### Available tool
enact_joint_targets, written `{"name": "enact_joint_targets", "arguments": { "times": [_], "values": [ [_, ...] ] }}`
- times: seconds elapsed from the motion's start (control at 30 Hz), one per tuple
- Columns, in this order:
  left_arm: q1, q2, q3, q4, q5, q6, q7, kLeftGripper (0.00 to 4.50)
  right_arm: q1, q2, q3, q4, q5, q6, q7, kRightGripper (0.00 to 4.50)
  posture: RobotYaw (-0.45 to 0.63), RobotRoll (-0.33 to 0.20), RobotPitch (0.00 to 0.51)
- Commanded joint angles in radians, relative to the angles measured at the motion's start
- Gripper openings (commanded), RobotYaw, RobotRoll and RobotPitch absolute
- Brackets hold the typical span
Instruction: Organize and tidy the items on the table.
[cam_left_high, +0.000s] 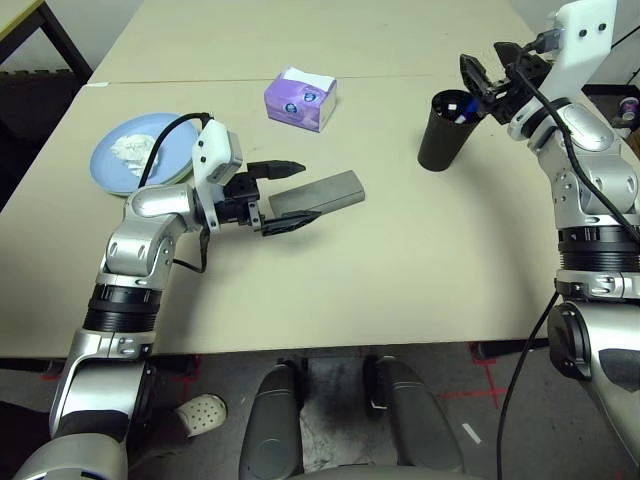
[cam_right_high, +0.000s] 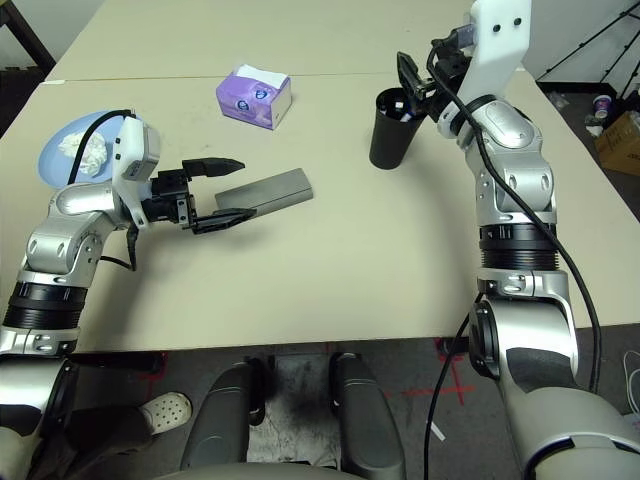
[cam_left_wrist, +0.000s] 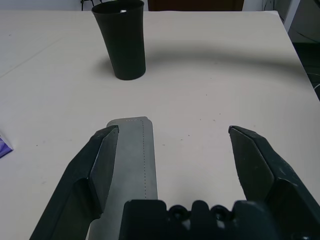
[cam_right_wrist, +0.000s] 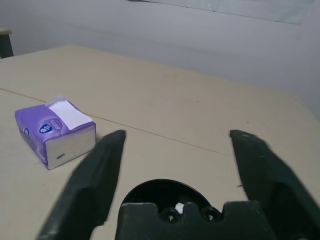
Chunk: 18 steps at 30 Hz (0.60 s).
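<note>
Black cup (cam_left_high: 447, 131) is standing upper right in the head view, right gripper (cam_left_high: 487, 78) gaping just above its rim; lowering carelessly, you are risking tipping it. Mid-left, your left gripper (cam_left_high: 283, 196) is hanging spread and empty over the case (cam_left_high: 322, 194).

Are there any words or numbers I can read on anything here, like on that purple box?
Purple tissue box: a round blue logo and small print on its sides, too small and blurred to read.
Black cup: no writing to be seen.
Grey glasses case: no writing to be seen.
So nothing here can be read as words or numbers.
</note>
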<state>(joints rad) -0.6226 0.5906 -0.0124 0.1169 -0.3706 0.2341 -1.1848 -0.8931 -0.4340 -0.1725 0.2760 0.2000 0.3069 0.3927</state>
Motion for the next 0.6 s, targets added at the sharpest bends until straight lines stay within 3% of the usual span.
{"name": "enact_joint_targets", "arguments": {
  "times": [0.03, 0.33, 0.6],
  "values": [
    [0.002, -0.007, 0.01, -0.038, -0.018, 0.005, 0.018, 4.5, 0.008, -0.001, -0.019, -0.033, 0.029, 0.008, 0.007, 4.47, -0.05, 0.0, 0.18],
    [0.007, -0.021, 0.027, -0.105, -0.05, 0.039, 0.079, 4.5, 0.049, 0.05, -0.058, -0.142, 0.179, 0.072, 0.039, 4.47, -0.04, 0.0, 0.17],
    [0.021, -0.019, 0.03, -0.124, -0.061, 0.055, 0.09, 4.5, 0.128, 0.073, -0.031, -0.194, 0.226, 0.067, 0.093, 4.47, -0.04, 0.0, 0.169]
  ]
}}
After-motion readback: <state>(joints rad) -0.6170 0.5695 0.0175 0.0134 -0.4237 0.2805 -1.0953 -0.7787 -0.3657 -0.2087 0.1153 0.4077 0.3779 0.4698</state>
